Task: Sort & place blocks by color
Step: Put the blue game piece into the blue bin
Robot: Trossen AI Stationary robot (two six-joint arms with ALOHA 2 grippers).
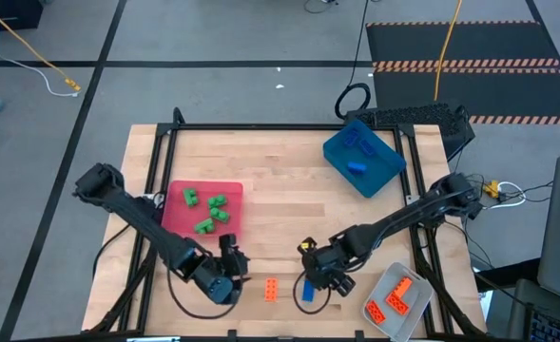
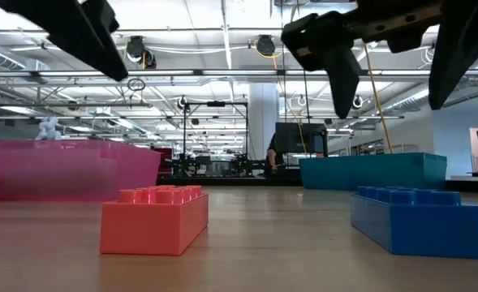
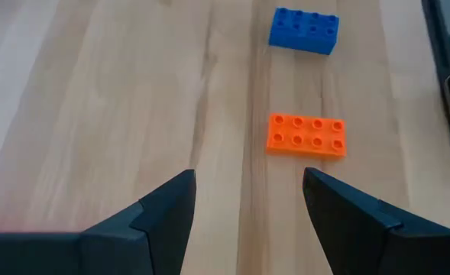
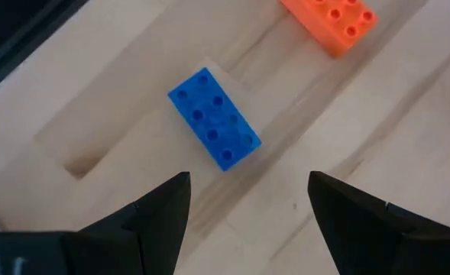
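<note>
While both arms reached toward the near edge of the table, the right gripper hung with its fingers spread and empty just above a blue brick, which lay flat on the bare wood. The left gripper was likewise parted and held nothing, poised just beside an orange brick that lay on the wood a short way from the blue one. Each loose brick was a small oblong with two rows of four round studs on top, clear in both wrist views; the low view showed them side by side and apart, resting studs up.

Farther out, a red tray beside the left arm held a cluster of four green bricks, some touching one another. A blue tray at the far right of the table, turned at an angle, held several blue bricks, hard to count against the tray's own colour. At the near right corner, a clear-grey tray held orange bricks, about three, lying close together.
</note>
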